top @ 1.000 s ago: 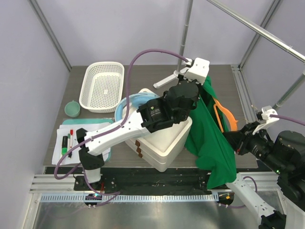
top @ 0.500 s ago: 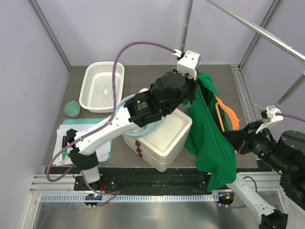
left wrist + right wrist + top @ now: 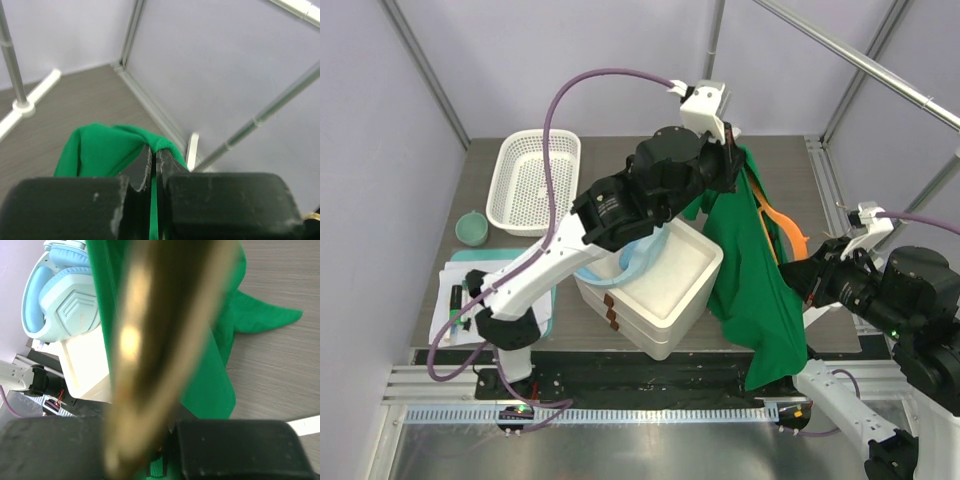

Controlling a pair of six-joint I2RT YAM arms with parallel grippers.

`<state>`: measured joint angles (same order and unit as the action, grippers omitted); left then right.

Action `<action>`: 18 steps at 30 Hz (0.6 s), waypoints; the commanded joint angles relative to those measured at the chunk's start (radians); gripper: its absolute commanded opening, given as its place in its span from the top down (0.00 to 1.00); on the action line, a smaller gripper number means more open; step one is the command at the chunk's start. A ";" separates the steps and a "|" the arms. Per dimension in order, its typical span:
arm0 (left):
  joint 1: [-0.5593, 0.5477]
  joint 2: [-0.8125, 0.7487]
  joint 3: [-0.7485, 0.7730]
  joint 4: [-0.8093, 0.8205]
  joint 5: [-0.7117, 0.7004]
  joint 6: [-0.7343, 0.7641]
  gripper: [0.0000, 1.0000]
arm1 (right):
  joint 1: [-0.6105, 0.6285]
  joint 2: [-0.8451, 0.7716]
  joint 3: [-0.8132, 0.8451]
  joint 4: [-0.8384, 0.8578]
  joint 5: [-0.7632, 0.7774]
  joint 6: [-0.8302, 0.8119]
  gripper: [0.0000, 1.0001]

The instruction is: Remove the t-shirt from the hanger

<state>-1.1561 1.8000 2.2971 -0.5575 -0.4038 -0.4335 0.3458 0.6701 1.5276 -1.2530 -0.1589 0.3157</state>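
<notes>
The dark green t-shirt (image 3: 752,280) hangs in the air at the right of the white box, from a high point down past the table's front edge. My left gripper (image 3: 737,168) is raised and shut on the shirt's top edge; the left wrist view shows cloth (image 3: 102,150) pinched between its closed fingers (image 3: 154,155). The orange hanger (image 3: 788,228) sticks out from the shirt's right side. My right gripper (image 3: 805,277) is shut on the hanger's lower end. In the right wrist view a blurred golden-orange bar (image 3: 145,340) fills the middle, in front of green cloth (image 3: 212,375).
A white foam box (image 3: 670,290) with blue headphones (image 3: 632,262) stands at the middle. A white basket (image 3: 533,180), a teal cup (image 3: 472,228) and a tray with pens (image 3: 460,300) lie at the left. Grey metal rails (image 3: 840,50) run overhead and at the back.
My left gripper has risen and moved back with the shirt's top edge, pulling the cloth up. More of the orange hanger shows. My right gripper has risen slightly.
</notes>
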 commanded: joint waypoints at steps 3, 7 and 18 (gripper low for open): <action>0.119 0.160 0.338 -0.025 -0.096 0.013 1.00 | -0.014 -0.038 0.008 -0.051 -0.105 -0.076 0.99; 0.200 0.203 0.301 -0.005 -0.032 -0.004 1.00 | -0.016 -0.059 -0.017 -0.051 -0.152 -0.081 0.99; 0.332 0.243 0.311 0.019 0.000 -0.091 1.00 | 0.001 -0.125 -0.067 -0.082 -0.171 -0.070 0.99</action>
<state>-0.9569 2.0472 2.5530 -0.6716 -0.2466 -0.5194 0.3256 0.6098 1.4738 -1.1908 -0.2302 0.2592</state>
